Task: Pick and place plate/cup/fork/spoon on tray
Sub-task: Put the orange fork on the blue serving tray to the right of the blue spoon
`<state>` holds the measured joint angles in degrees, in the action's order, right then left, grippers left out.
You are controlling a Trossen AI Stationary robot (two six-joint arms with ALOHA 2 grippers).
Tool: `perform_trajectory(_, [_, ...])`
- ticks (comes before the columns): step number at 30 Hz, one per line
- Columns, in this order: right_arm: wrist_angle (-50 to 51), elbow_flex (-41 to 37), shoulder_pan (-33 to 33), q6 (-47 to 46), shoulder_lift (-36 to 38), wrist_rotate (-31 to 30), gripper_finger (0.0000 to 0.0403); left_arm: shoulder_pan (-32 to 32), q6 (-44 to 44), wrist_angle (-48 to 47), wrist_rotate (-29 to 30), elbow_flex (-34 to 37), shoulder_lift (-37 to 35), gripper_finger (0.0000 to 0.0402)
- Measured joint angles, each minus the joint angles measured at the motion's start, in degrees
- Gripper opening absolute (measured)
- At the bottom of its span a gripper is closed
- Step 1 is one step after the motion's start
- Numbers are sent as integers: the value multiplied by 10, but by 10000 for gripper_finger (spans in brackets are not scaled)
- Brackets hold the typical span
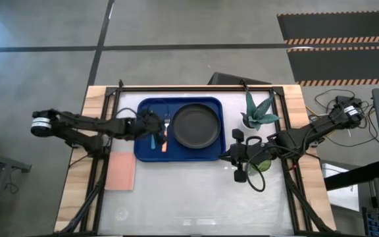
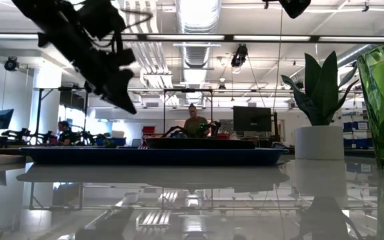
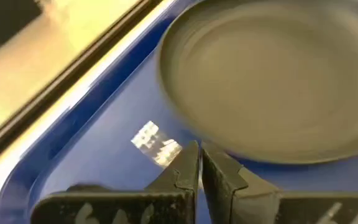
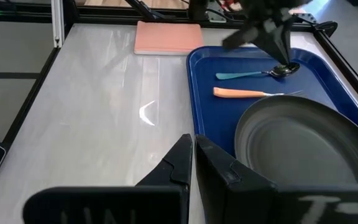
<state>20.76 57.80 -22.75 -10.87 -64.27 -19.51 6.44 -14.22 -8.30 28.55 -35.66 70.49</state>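
The blue tray (image 1: 147, 150) lies at the table's middle. The black plate (image 1: 195, 126) sits on its right half. The orange-handled fork (image 4: 247, 93) and the teal-handled spoon (image 4: 253, 74) lie side by side on its left half. My left gripper (image 1: 155, 125) hovers shut and empty over the tray's left part, above the spoon's bowl, clear of the tray in the low view (image 2: 127, 100). My right gripper (image 1: 237, 157) is shut and empty just right of the tray. The green cup (image 1: 264, 164) stands on the table under my right arm.
A spiky plant in a white pot (image 1: 258, 113) stands at the back right, close to my right arm. A pink flat rectangle (image 1: 120, 172) lies left of the tray near the table's left edge. Bare white table (image 1: 189, 197) stretches in front of the tray.
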Motion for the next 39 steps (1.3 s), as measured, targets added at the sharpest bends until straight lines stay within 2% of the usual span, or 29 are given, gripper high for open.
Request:
perform_trajectory(4, [0, 0, 0, 0, 0, 0, 9, 52, 1, 39, -27, 25, 12, 0])
perform_trajectory(10, [0, 0, 0, 5, 0, 0, 9, 85, 9, 128, -58, 50, 42, 0])
perform_trajectory(15, [0, 0, 0, 5, 0, 0, 9, 111, 13, 140, -65, 50, 84, 0])
perform_trajectory(21, [0, 0, 0, 6, 0, 0, 9, 143, -18, 151, -133, 47, 121, 0])
perform_trajectory(30, [0, -2, 0, 10, 0, -1, 9, 144, -34, 185, -134, 51, 125, 0])
perform_trajectory(39, [0, -2, 0, 10, 0, -1, 9, 144, -46, 194, -130, 52, 163, 0])
